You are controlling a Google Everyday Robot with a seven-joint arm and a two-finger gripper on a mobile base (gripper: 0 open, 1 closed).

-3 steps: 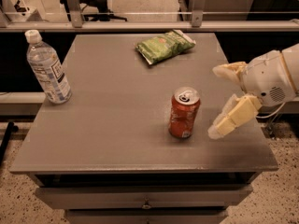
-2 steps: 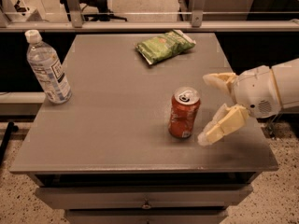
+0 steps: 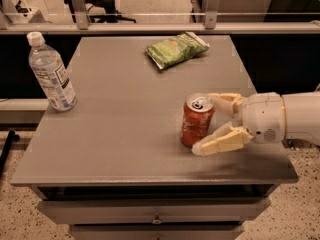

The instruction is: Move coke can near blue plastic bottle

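Observation:
The coke can, red-orange with a silver top, stands upright on the grey table, right of centre near the front. My gripper reaches in from the right, open, with one cream finger behind the can and the other in front of it, so the can sits between them. I cannot tell whether the fingers touch it. The blue plastic bottle, clear with a white cap and a white-and-dark label, stands upright at the table's left edge, far from the can.
A green chip bag lies at the back of the table, right of centre. The table's front edge runs just below the can, above drawers. A railing and chair legs stand behind the table.
My gripper has moved left toward the can. Its fingers, which were to the can's right, now straddle it. The can and bottle have not moved.

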